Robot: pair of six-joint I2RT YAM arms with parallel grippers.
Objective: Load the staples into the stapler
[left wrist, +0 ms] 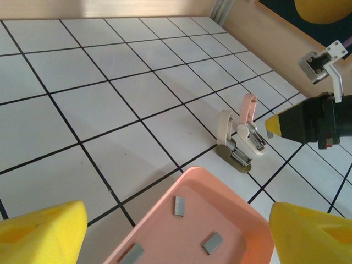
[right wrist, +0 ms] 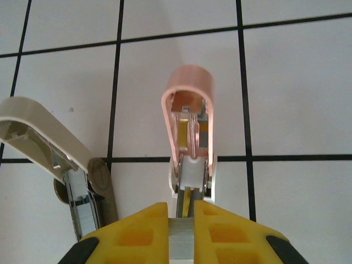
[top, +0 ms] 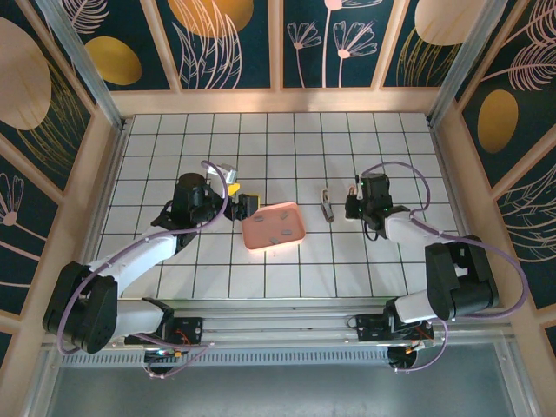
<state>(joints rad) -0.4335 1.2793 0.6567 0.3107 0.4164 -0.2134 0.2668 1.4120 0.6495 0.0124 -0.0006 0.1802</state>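
Left pincer [left wrist: 177,212]: spread wide, gripping nothing, yellow fingertips [left wrist: 47,234] either side of the near end of the pink tray [left wrist: 159,220]. Between and below those fingertips, inside the tray: staples [left wrist: 180,205], small grey strips lying flat and apart, three countable from the left wrist. Just beyond the tray, ahead of the left pincer: two mini staplers side by side on the white tiled table [left wrist: 82,110], both hinged open with lids raised. Right pincer [right wrist: 180,209]: narrow, clamped on a small grey staple strip at the open pink-topped stapler [right wrist: 190,104], metal channel running out ahead of the fingers, lid standing up past it. Left of that pincer in the right wrist view, close beside but clear of its fingers: beige-topped stapler [right wrist: 33,124] on a dark base, lid tilted away leftward.
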